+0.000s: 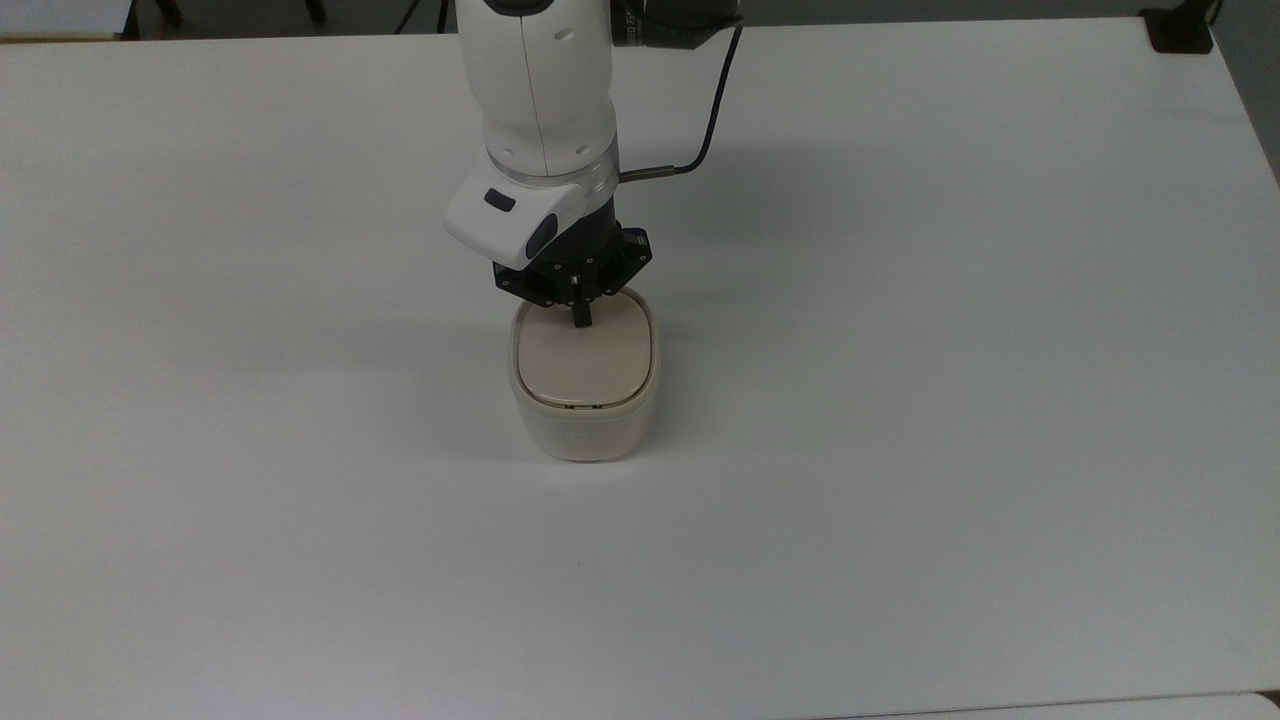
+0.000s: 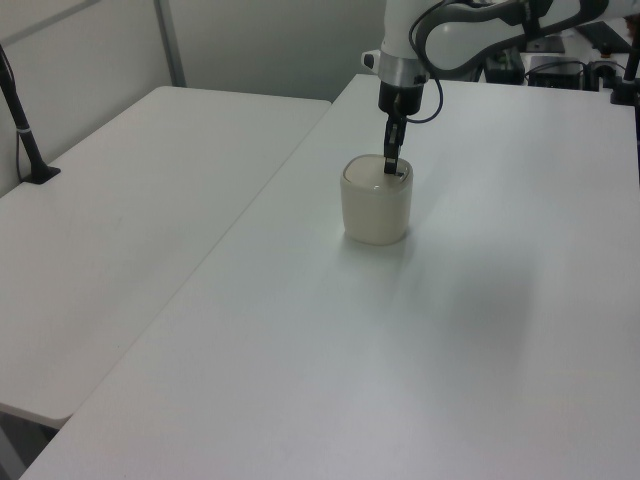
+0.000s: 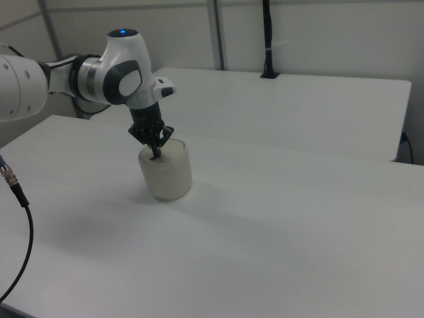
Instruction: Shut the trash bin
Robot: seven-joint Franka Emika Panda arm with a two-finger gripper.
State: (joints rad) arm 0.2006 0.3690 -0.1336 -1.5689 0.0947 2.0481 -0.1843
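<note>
The trash bin is a small white rounded-square pot standing in the middle of the white table. Its beige lid lies flat inside the rim. My gripper points straight down from the arm. Its black fingers are pressed together into one tip, and that tip rests on the lid near the far edge in the top view. The gripper is shut with nothing held between the fingers.
The white table stretches wide on every side of the bin. A black cable hangs from the arm behind the gripper. A second white table stands to the left view's left, with a black post clamped on it.
</note>
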